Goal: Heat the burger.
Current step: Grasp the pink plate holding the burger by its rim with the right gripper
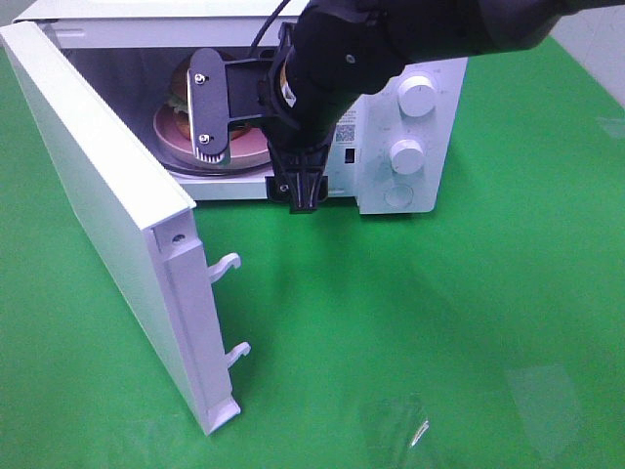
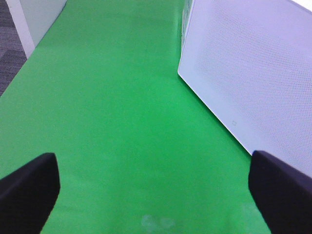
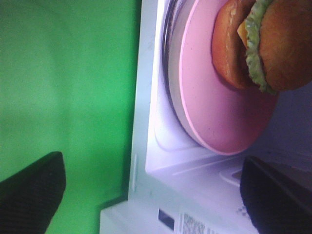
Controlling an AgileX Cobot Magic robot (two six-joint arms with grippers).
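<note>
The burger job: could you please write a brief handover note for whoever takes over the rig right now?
Left gripper: open, empty, over the green table beside the open door of the white microwave.
Right gripper: open, empty, at the microwave mouth.
Glossy brown-bunned burger sits on the flat pink round plate inside the microwave.
Done: burger loaded.
Left: withdraw right arm, shut door, start heating.

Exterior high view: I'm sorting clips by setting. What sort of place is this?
Likely a robot test bench staged as a kitchen, not a real one: a microwave stands on a green cloth, a burger on a pink plate sits inside, and a robot arm reaches toward it.
</note>
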